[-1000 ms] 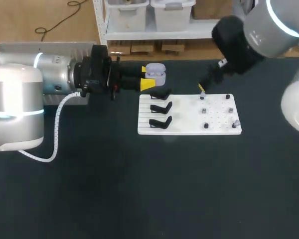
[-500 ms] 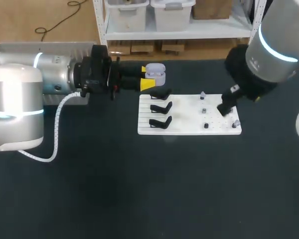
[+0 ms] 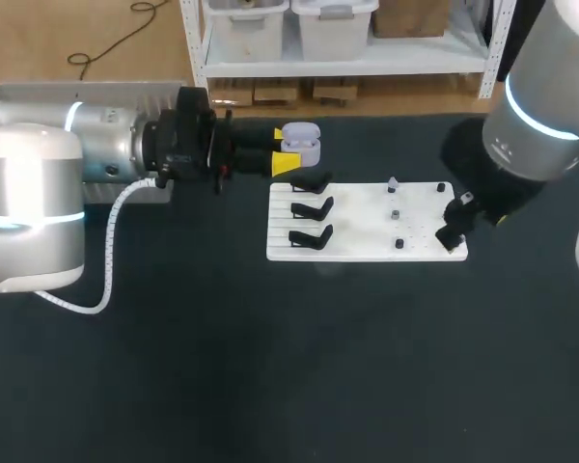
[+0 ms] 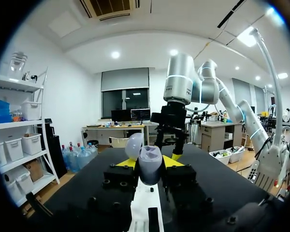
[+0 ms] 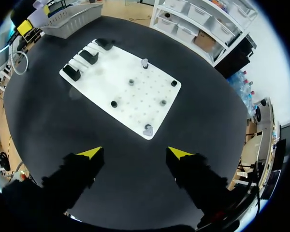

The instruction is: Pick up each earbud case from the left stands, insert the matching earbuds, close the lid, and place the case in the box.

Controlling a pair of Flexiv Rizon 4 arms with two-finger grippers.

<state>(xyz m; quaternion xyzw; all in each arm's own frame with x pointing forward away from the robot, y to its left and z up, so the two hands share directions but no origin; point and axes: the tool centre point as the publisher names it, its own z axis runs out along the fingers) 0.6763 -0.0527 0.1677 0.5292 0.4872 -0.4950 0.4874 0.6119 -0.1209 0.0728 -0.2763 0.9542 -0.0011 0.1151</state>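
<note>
Earbud (image 5: 148, 129), grey, at white board's (image 5: 121, 92) near corner: your right gripper (image 5: 134, 153), fingers spread and empty, has swung here from its far edge, so pickup looks next. Farther back, your left gripper (image 4: 148, 161) clasps the open-lidded earbud case (image 4: 150, 169), unmoved

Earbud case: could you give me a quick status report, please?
Left tool shut on earbud case, lid open. Right tool open, above white board. No obstruction seen.

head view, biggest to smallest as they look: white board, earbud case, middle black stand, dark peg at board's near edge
1. white board
2. earbud case
3. middle black stand
4. dark peg, smallest
</note>
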